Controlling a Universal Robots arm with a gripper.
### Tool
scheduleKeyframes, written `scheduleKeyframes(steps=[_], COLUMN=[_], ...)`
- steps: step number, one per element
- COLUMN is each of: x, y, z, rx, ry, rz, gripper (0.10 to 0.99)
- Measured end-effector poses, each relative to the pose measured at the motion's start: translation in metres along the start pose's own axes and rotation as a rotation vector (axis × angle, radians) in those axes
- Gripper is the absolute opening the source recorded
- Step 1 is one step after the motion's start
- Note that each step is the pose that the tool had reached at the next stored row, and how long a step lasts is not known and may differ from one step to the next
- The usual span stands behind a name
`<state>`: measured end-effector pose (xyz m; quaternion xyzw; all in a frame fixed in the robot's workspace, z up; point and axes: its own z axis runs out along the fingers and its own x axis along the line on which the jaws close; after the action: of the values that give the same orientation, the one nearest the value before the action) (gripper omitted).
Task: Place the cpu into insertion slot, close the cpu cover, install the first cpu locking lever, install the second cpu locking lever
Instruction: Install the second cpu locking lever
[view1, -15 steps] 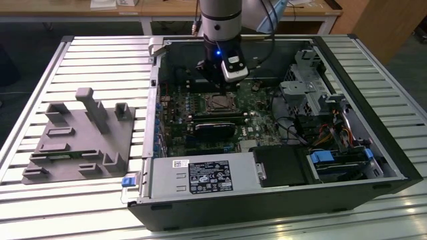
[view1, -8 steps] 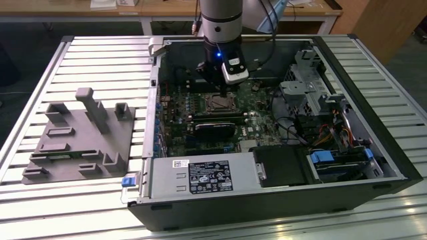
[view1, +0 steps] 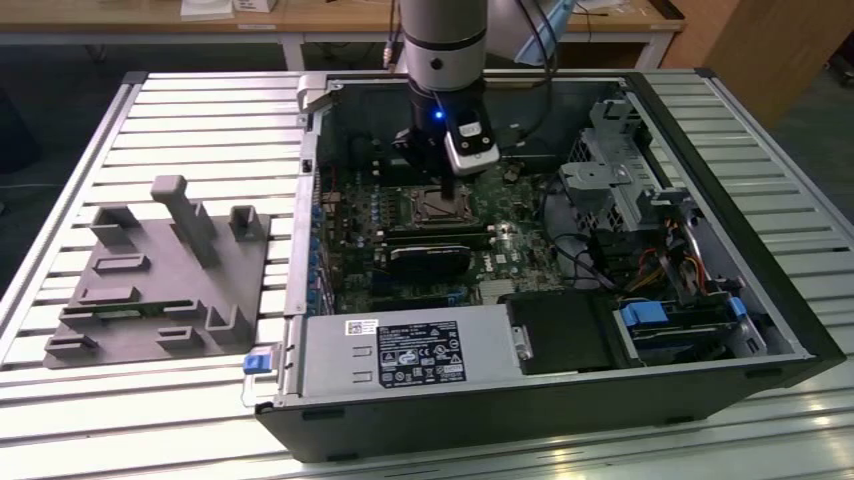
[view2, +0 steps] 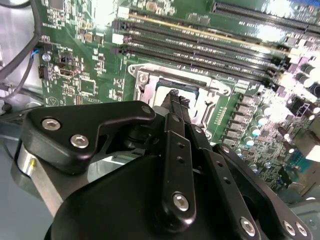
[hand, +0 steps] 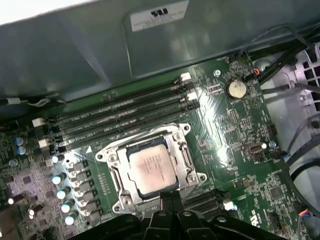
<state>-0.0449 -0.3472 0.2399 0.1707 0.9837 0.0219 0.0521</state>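
- While the grey robot arm (view1: 442, 45) reaches down into the open black computer case (view1: 561, 420) lying on its side on the slatted metal table (view1: 200, 120), its black gripper (view1: 445, 185) hangs just above the square socket on the green circuit board (view1: 514, 255).
- Seen in the first wrist view, the small flat square cpu with a silvery-tan metal top (hand: 151, 171) lies flat inside the insertion slot (hand: 120, 200), the square socket with a silvery metal rim.
- The thin silvery cpu cover (hand: 184, 159), a metal frame with a square window, lies down around the chip, whose top shows through the window.
- The gripper's narrow black fingers (view2: 176, 102) are drawn close together, tips meeting over the near edge of the socket; nothing shows between them, and whether they touch the frame cannot be told.
- Four long narrow black memory slots (hand: 120, 117) run side by side just beside the socket.
- A round silver coin battery (hand: 236, 89) sits on the board apart from the socket, past the ends of the memory slots.
- A row of small silver-topped capacitors (hand: 62, 192) stands on the socket's other side.
- In the exterior view, a grey moulded fixture block (view1: 160, 275) with upright posts rests on the table, close beside the case, on the exterior view's left.
- A silvery box with a white label (view1: 407, 355) fills the case's near corner.
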Motion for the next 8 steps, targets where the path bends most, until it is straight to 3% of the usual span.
scheduleKeyframes(steps=[8], x=[-0.0039], y=[-0.0109], z=[-0.0002], rx=[0.0], ry=[0.0], rz=[0.0], gripper=[0.106])
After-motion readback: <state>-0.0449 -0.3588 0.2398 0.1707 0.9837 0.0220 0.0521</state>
